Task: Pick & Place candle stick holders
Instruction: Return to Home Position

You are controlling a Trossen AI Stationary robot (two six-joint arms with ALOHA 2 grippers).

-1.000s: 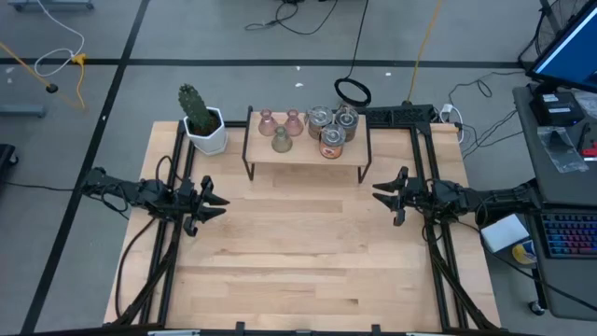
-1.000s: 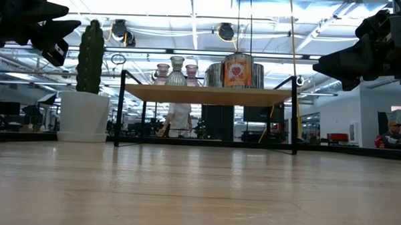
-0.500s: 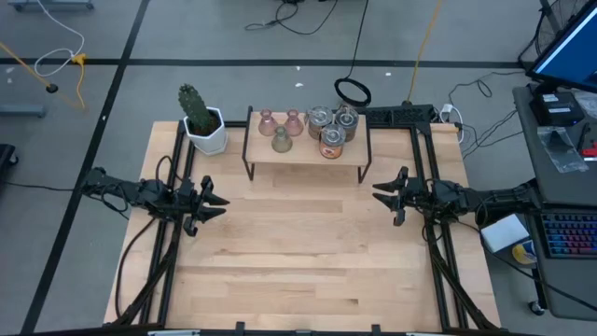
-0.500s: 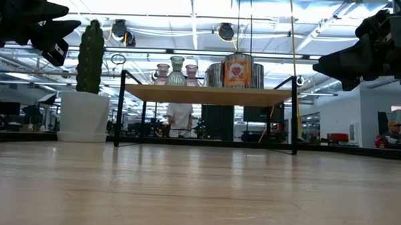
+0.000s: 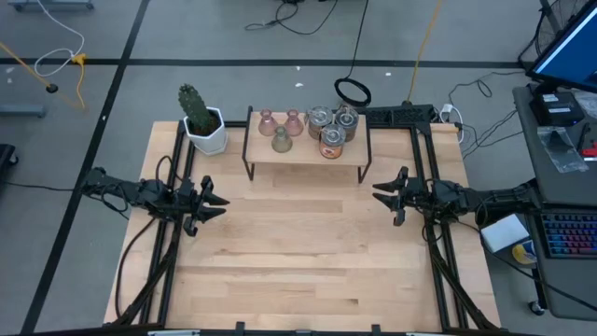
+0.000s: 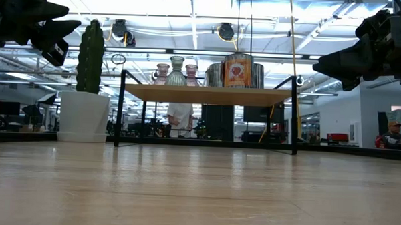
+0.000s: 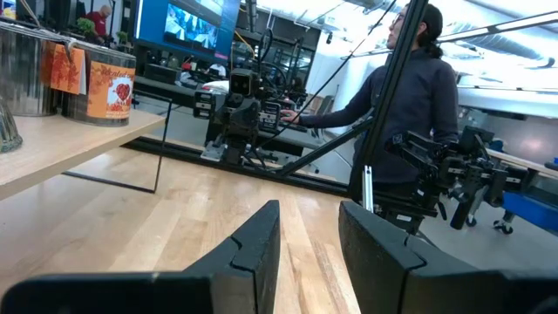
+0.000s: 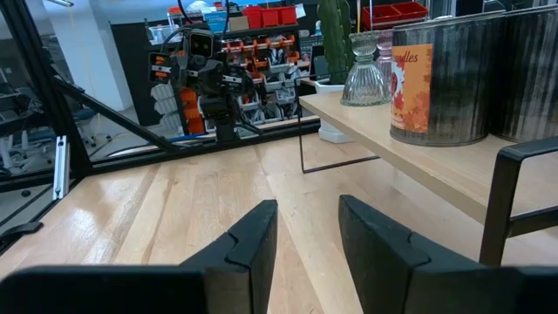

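Wooden shelf (image 5: 308, 151), upper centre of the high view, loaded with all six holders: pink holders (image 5: 267, 119) at the board's upper left, olive holder (image 5: 281, 141) just below them, silvery holders (image 5: 320, 118) right of centre, orange holder (image 5: 331, 143) below those. None on the table (image 5: 298, 252). Judged from this layout: placing complete, only the return to rest left.

Step in hand, recommended practice:
1. Retract each arm over bare table only, toward its own side of the frame.
2. Stay well apart from the shelf legs and from the cactus pot (image 5: 207, 131) at upper left.
3. Move slowly and avoid any sweep toward upper centre, given the likely risk of toppling the tall glass holders.
4. Check for empty fingers before parking.

Pose, left gripper (image 5: 215, 203): left of centre in the high view, on an arm stretched level from the left edge, tips pointing toward frame centre. Raised well above the table, at the upper left corner of the low view. Fingers parted by a narrow gap, nothing between them.

Pose, right gripper (image 5: 381, 192): right of centre, mirrored, tips pointing toward frame centre, near the shelf's lower right leg but apart from it. Raised likewise, upper right corner of the low view. Fingers parted by a similar narrow gap, empty.
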